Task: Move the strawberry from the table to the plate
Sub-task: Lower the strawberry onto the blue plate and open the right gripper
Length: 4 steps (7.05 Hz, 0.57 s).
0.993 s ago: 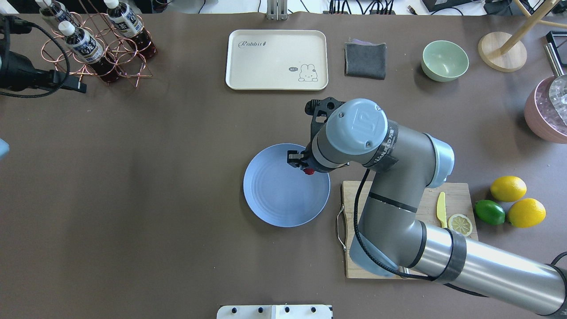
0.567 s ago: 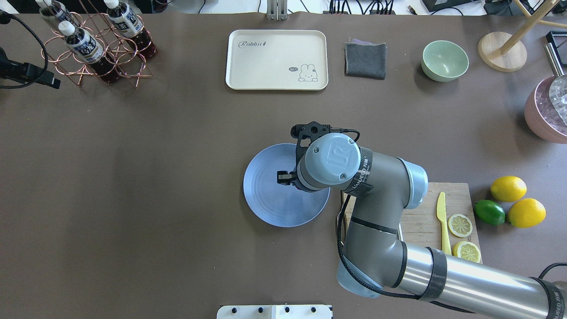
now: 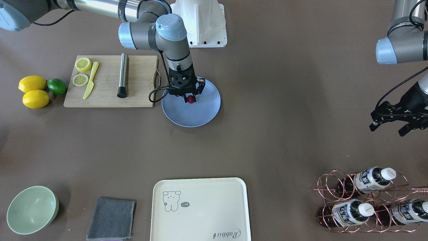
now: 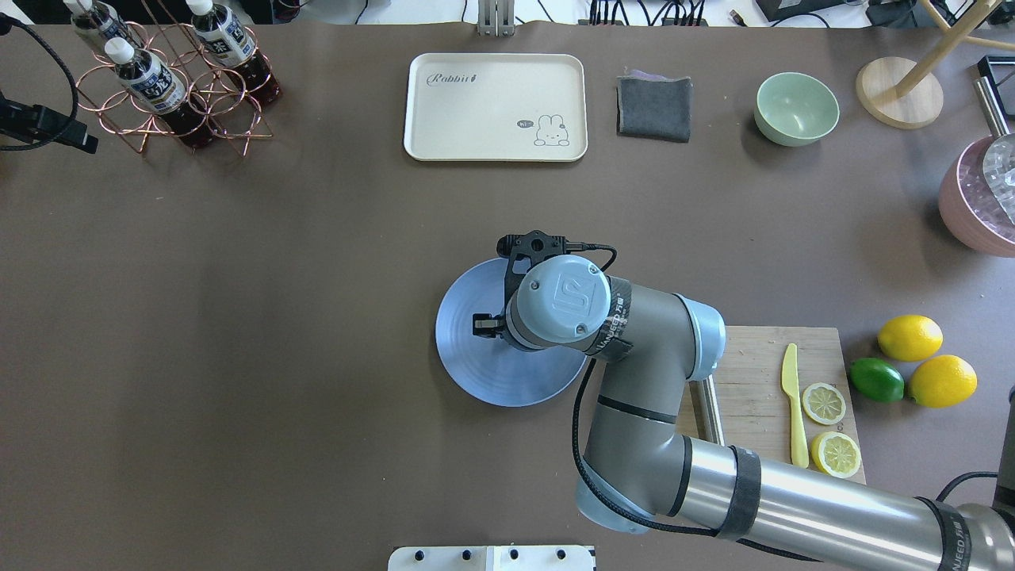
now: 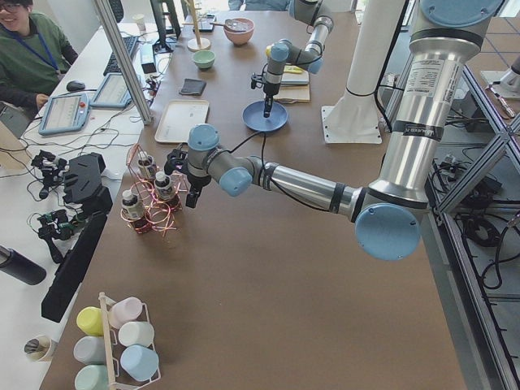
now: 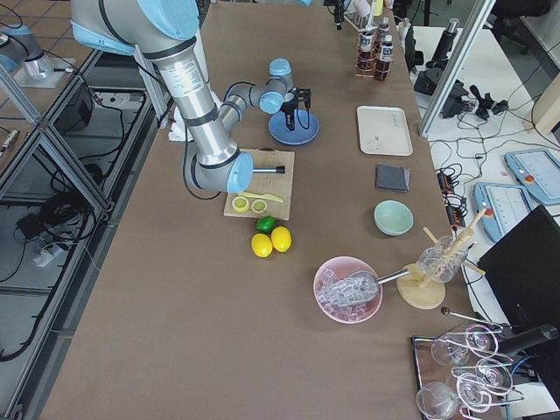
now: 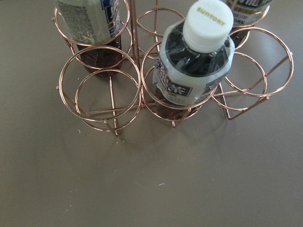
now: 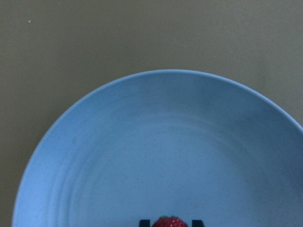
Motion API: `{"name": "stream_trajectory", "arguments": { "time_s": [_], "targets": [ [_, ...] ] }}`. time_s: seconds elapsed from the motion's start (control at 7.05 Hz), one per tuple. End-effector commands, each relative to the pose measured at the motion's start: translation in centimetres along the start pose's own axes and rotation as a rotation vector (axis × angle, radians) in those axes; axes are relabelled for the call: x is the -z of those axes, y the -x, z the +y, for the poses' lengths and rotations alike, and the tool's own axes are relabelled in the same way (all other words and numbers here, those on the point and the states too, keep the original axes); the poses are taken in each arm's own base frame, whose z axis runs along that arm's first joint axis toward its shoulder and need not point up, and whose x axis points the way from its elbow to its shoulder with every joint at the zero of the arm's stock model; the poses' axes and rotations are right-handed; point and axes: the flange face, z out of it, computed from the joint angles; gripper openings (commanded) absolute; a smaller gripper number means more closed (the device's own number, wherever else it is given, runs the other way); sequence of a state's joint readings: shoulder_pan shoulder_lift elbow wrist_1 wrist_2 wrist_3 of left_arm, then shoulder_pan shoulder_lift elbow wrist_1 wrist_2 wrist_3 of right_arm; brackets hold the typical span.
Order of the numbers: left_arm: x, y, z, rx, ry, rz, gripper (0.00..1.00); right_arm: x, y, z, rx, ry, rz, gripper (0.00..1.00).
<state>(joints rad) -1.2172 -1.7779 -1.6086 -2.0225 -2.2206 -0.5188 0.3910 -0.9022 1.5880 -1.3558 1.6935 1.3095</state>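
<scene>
**A:** Widest first: how does the desk (image 3: 287,134) lie?

**B:** It's a broad brown surface with the two arms well apart on it. The right arm (image 3: 167,36) reaches over the middle. The left arm (image 3: 401,43) hangs far off at the end by the copper bottle rack (image 3: 364,201), and its wrist camera looks down on the bottles.

**A:** Which arm matters?

**B:** The right, by a long way. The right claw (image 3: 191,96) points straight down over the blue plate (image 3: 197,115), which sits just beside the cutting board (image 3: 140,83). The left claw (image 3: 388,129) looks spread, with nothing between its fingers.

**A:** And the strawberry (image 8: 169,221)?

**B:** It's pinched in the right claw. The wrist camera shows it between two dark fingertips (image 8: 144,222), closed only as far as the little berry lets them.

**A:** Which way is the plate from there?

**B:** Directly beneath. The berry hangs inside the rim, toward the plate's middle rather than its edge, and the front view shows blue surface all round it. I cannot tell whether it touches the plate, because no view shows the gap.

**A:** So what is the next move?

**B:** I judge it to be a release: a short descent at most, then parting the fingers. The berry is roundish and may roll a little, but the shallow rim should keep it.
</scene>
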Motion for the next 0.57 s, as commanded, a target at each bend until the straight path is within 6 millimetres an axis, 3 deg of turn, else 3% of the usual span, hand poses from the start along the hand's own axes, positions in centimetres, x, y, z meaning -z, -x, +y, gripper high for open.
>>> {"name": "stream_trajectory", "arguments": {
  "time_s": [0.0, 0.14, 0.28, 0.43],
  "targets": [
    [0.4, 0.3, -0.2, 0.006, -0.005, -0.003, 0.98, -0.9, -0.1, 0.1, 0.002, -0.003, 0.016, 0.0],
    [0.4, 0.2, -0.4, 0.009, -0.004, -0.005, 0.98, -0.9, -0.3, -0.1, -0.001, -0.01, 0.019, 0.35],
    [0.5, 0.0, -0.5, 0.006, -0.005, -0.003, 0.98, -0.7, -0.7, -0.7, -0.008, -0.019, 0.019, 0.99],
    [0.6, -0.2, -0.8, 0.004, -0.009, -0.001, 0.98, -0.2, -0.9, -1.4, -0.016, -0.027, 0.017, 1.0]
  ]
}}
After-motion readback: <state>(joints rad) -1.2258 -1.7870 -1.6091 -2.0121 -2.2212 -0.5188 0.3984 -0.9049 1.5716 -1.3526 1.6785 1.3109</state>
